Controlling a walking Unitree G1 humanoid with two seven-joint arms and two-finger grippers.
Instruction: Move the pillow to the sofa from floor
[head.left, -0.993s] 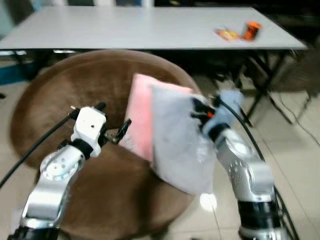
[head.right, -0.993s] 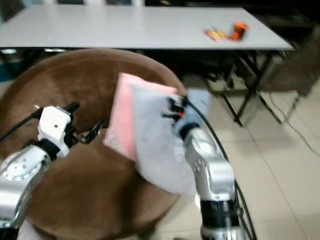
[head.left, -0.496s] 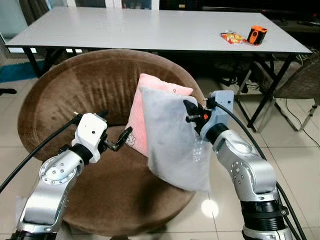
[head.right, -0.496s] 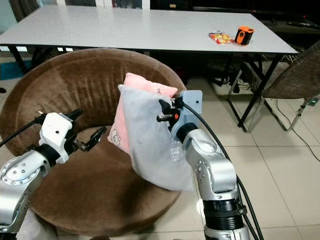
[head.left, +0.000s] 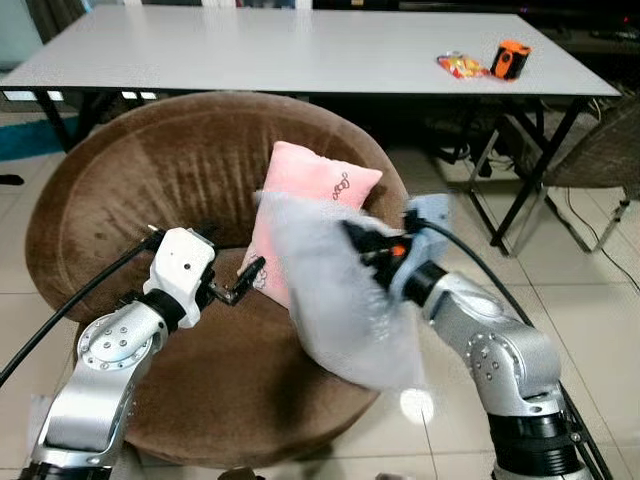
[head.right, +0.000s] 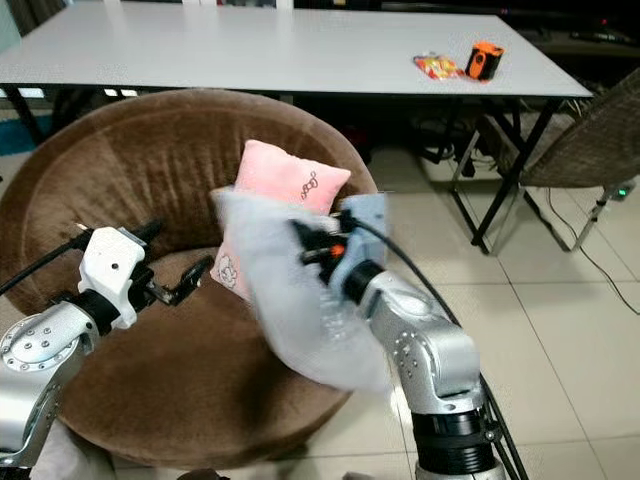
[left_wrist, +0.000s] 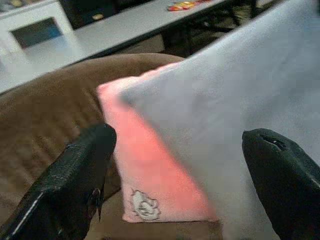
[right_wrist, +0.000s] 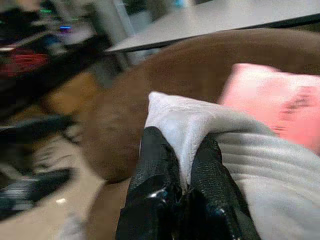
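Pillows number two: a pink pillow (head.left: 305, 215) leaning upright in the brown sofa (head.left: 150, 190), and a grey pillow (head.left: 335, 300) over its seat, corner clamped by the right claw (right_wrist: 182, 165). The left claw (left_wrist: 185, 175) hangs apart, empty, beside them.

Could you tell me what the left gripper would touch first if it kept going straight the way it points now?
Probably the grey pillow in front of the pink one; the open left gripper points at it, though the pink pillow is close beside.

Even indoor light fills your head views — a bright glare spot sits on the floor tiles (head.left: 412, 403) beside the brown sofa (head.left: 130, 190). The grey pillow (head.left: 335, 300) smears with motion blur, while the white table (head.left: 300, 50) stays sharp — both wrist views look soft.
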